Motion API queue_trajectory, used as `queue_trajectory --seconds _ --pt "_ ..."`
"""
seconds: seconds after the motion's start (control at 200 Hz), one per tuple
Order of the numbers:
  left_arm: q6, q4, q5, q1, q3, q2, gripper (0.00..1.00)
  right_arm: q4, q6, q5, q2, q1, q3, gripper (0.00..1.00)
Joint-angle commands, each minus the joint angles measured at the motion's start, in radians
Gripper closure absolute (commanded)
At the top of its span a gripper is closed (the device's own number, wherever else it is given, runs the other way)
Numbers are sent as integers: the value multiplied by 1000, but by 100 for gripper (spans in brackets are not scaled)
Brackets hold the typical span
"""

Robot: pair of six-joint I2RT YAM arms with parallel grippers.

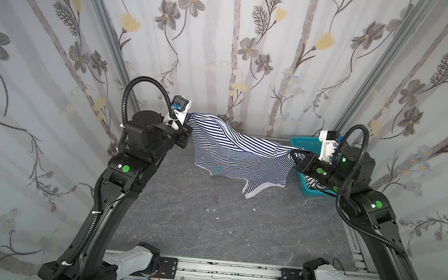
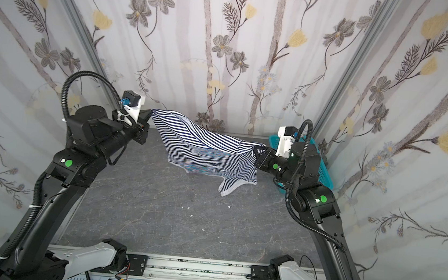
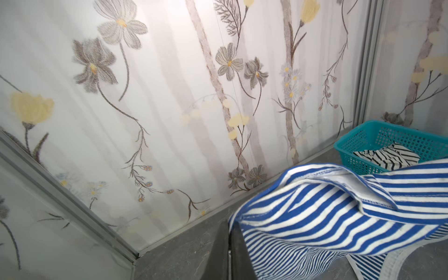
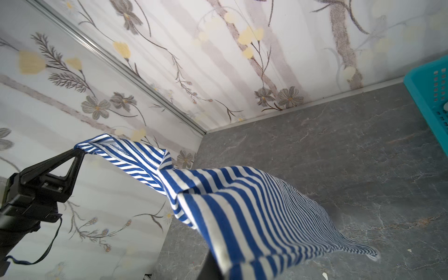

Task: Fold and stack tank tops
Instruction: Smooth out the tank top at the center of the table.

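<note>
The fine navy-and-white striped tank top (image 1: 232, 155) hangs stretched in the air over the back of the table, its lower hem and a strap drooping toward the surface. My left gripper (image 1: 190, 116) is shut on its left corner, higher up; the close wrist view shows the jaws pressed together on the cloth (image 3: 315, 213). My right gripper (image 1: 293, 153) is shut on the opposite corner, lower, with the fabric (image 4: 242, 206) draped over its fingers. The other tank top (image 3: 385, 156), white with wider black stripes, lies crumpled in the basket.
The turquoise perforated basket (image 1: 305, 144) stands at the back right corner, just behind my right wrist. Floral curtain walls (image 1: 224, 62) close in three sides. Small white scraps (image 1: 216, 218) dot the grey marbled table (image 1: 208, 234). An aluminium rail (image 1: 227, 270) runs along the front.
</note>
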Motion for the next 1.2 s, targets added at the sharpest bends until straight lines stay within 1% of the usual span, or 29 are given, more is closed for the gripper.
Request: queue_trajectory --seconds 0.0,0.1,0.15,0.24,0.36,0.49,0.624,0.714,0.734,0.839,0.949,1.049,1.159,1.194 --pt "-41 -60 -33 0 81 -20 100 -72 -5 65 -41 36 51 100" --pt "-39 -112 -22 0 135 -42 100 -103 13 153 -74 134 113 100" --pt "-33 -135 -18 0 156 -46 100 -112 20 169 -80 164 143 100" --pt "-36 -168 -20 0 178 -54 100 -134 27 194 -82 177 192 100" --pt "-28 -209 -13 0 194 -50 100 -162 11 245 -61 169 241 100" --pt "7 -207 -26 1 137 -17 100 -121 6 115 1 74 213 100" --pt "5 -184 9 1 125 64 100 -24 4 5 66 -15 130 100" --pt "18 -139 20 1 118 119 100 27 -2 -39 124 -48 105 100" --pt "21 -125 19 2 116 149 100 37 -5 -48 140 -54 105 100" --pt "30 -54 26 20 134 247 100 84 -18 -109 241 -83 133 100" --pt "12 -17 36 44 250 386 100 102 -34 -179 376 -113 226 100" --pt "10 -6 30 70 398 521 100 95 -46 -239 527 -140 370 100" --pt "7 -7 25 102 587 660 100 60 -57 -299 685 -164 581 100" --pt "5 -7 20 113 650 699 100 35 -64 -316 734 -170 677 100"
